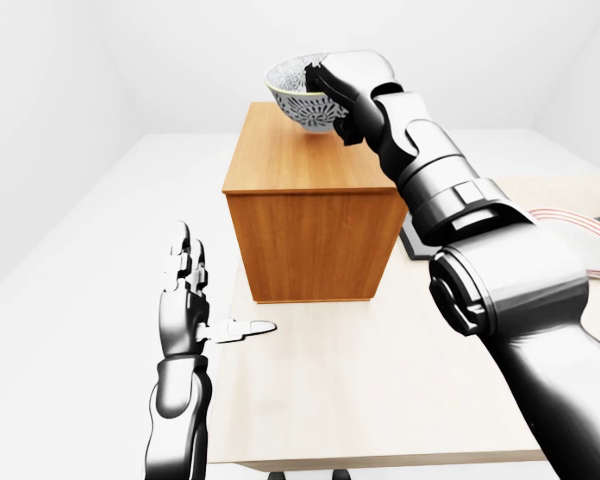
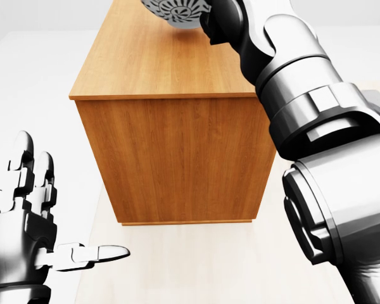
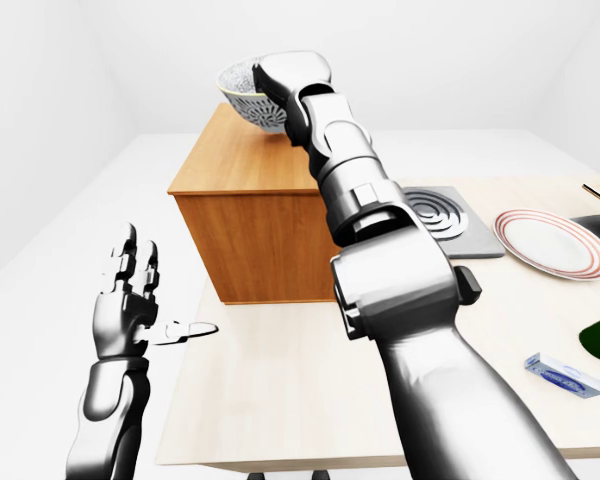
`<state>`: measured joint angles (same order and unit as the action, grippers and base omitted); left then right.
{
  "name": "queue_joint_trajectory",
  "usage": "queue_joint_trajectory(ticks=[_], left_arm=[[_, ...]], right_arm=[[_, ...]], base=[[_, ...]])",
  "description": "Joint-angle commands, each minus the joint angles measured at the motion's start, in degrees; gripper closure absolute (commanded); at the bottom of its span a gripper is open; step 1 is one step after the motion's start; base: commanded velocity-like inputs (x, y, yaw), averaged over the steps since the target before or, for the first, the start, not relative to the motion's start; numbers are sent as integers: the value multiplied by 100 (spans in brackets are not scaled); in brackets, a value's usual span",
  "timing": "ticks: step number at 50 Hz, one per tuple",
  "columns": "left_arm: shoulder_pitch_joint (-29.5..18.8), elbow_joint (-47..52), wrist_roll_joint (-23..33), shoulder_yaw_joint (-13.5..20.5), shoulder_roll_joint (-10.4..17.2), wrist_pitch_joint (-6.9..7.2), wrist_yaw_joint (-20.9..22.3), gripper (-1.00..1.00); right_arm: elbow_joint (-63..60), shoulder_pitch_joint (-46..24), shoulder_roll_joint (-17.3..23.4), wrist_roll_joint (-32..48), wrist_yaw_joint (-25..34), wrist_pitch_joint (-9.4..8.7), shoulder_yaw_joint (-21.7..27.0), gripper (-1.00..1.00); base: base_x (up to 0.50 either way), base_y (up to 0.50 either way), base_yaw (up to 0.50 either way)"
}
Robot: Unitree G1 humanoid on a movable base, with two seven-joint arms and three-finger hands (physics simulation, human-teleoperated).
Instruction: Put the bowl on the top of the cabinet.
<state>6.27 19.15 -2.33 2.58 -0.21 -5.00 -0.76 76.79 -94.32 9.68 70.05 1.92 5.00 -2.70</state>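
Wooden and box-shaped, the cabinet point(image 1: 315, 215) stands on the pale counter point(image 1: 380, 400), and our right hand point(image 1: 332, 92) has the bowl point(image 1: 298, 97) raised over the far part of its top. We hold the patterned white bowl by its rim on the side nearest our arm, the fingers clenched on it, so the base hangs free and can meet the wood flat. In the left-eye view there looks to be a gap between the bowl and the cabinet top, so we judge it is not yet set down, though we cannot be sure of the clearance. Our arm is stretched long across the cabinet because the surface sits high and away from us.

Our left hand point(image 2: 31, 237) hangs low at the left of the head view, fingers spread and released, holding nothing and well apart from the cabinet; it seems kept out of the way so the right arm can work alone.

Over to the right in the right-eye view, a hob plate point(image 3: 442, 217), a red-rimmed plate point(image 3: 548, 243) and a small clear packet point(image 3: 563, 373) lie on the counter, none of them near the bowl.

What remains, as we judge it, is to lower the bowl level onto the wood and let go.
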Motion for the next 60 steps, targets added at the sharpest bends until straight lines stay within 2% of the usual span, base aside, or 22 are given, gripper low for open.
queue_joint_trajectory(ticks=[1, 6, 7, 8, 26, 35, 49, 56, 60], left_arm=[[-12, -50, 3, -11, 3, 0, 10, -100], [6, -7, 0, -14, 4, 0, 14, -100], [11, 15, -1, -18, 4, 0, 15, -100], [14, 27, -2, -18, 3, 0, 15, -100], [22, 61, -7, -18, 2, 0, 32, -100], [-23, -23, -14, -3, 2, 0, 22, -100], [-46, -37, -33, 15, 9, 0, 1, -100], [-72, -110, -53, 30, 9, 0, 1, -100], [-102, -183, -51, 38, 6, 0, -12, -100]], right_arm=[[-72, 28, -14, -147, -220, 0, 45, 100], [-67, 44, -20, -145, -195, 0, 49, 100], [-66, 51, -19, -136, -192, 0, 43, 7], [-66, 48, -17, -138, -178, 0, 47, -100], [-66, -181, 90, -138, -15, -46, 79, -100], [-35, -866, 498, -131, 292, -108, 186, -100], [8, -1791, 1127, 36, 670, -108, 334, -100], [46, -2460, 1638, 257, 887, -114, 393, -100], [59, -2568, 1822, 375, 875, -91, 454, -100]], base=[[0, 0, 0], [0, 0, 0], [0, 0, 0], [0, 0, 0], [0, 0, 0], [0, 0, 0], [0, 0, 0], [0, 0, 0], [0, 0, 0]])
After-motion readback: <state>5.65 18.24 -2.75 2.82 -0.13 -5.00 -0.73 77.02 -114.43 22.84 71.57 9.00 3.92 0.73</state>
